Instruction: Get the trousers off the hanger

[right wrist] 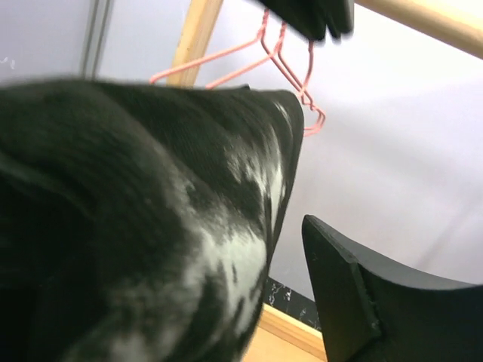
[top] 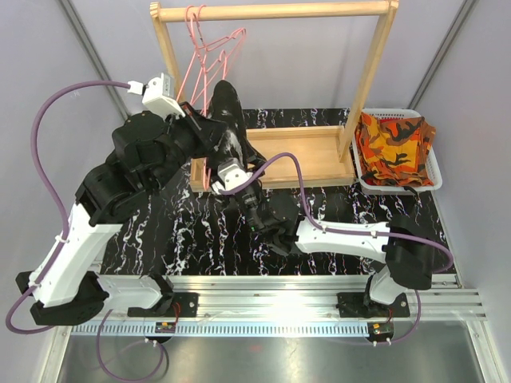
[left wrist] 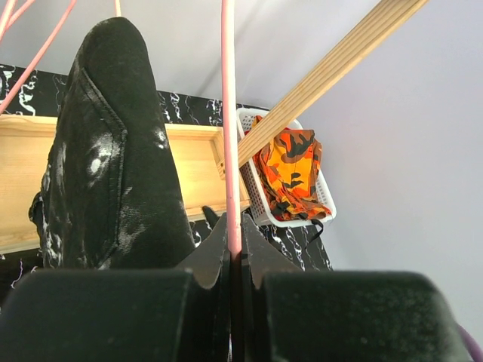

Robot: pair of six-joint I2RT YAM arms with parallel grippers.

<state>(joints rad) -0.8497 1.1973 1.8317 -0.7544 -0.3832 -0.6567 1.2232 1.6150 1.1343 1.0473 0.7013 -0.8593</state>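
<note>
Your left claw [left wrist: 232, 258] is pressed together on a thin pink hanger wire [left wrist: 229, 113], which runs straight up out of the jaws in the left wrist view. Just beside that wire, on its left, hang the black trousers with white speckles [left wrist: 113, 166]. They are folded over, with the rounded fold at the top and the long axis running up and down. The loose ends point down toward the wooden base of the rack [top: 311, 152]. You cannot tell from these views what the fold itself rests on.

From above, the black trousers [top: 227, 120] sit under the rack's top bar [top: 271, 11], left of its middle, between your 2 arms. More pink hangers [top: 196, 40] hook over that bar near its left end.

Your right claw [top: 231, 171] is low beside the trousers, pointing up at them. In its wrist view the speckled cloth [right wrist: 151, 226] fills the left side, and 1 finger [right wrist: 355, 286] stands off to the right with bare wall showing between it and the cloth. The other finger is hidden, but the jaws read as spread and are not pinching anything.

A camouflage pair [top: 395, 148] lies crumpled in the white basket [top: 436, 182] at the right end of the rack, on the black marbled table [top: 200, 231].
</note>
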